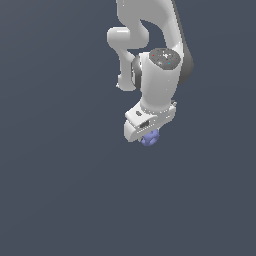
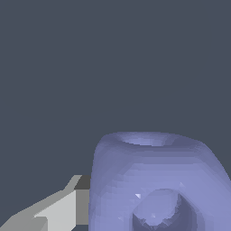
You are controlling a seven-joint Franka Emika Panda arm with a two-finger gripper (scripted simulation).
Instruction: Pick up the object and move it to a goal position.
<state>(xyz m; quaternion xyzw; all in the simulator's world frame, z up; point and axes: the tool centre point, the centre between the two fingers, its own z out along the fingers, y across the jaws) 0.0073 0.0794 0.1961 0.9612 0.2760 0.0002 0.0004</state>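
I see the gripper [image 1: 148,136] closed round the periwinkle block [image 1: 150,138], one finger [image 2: 67,205] touching its side in the wrist view, block peeking out under the white hand, arm [image 1: 150,35] above, dark bg.

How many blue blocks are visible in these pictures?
1. The blue block sits under the white end effector, partly covered by it; the wrist view shows it close up. No others visible.

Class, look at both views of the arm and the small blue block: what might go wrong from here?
1. The block is almost hidden under the gripper, so the grip cannot be checked; it may slip.
2. In the wrist view only one finger shows beside the block, so the hold may be off-centre.
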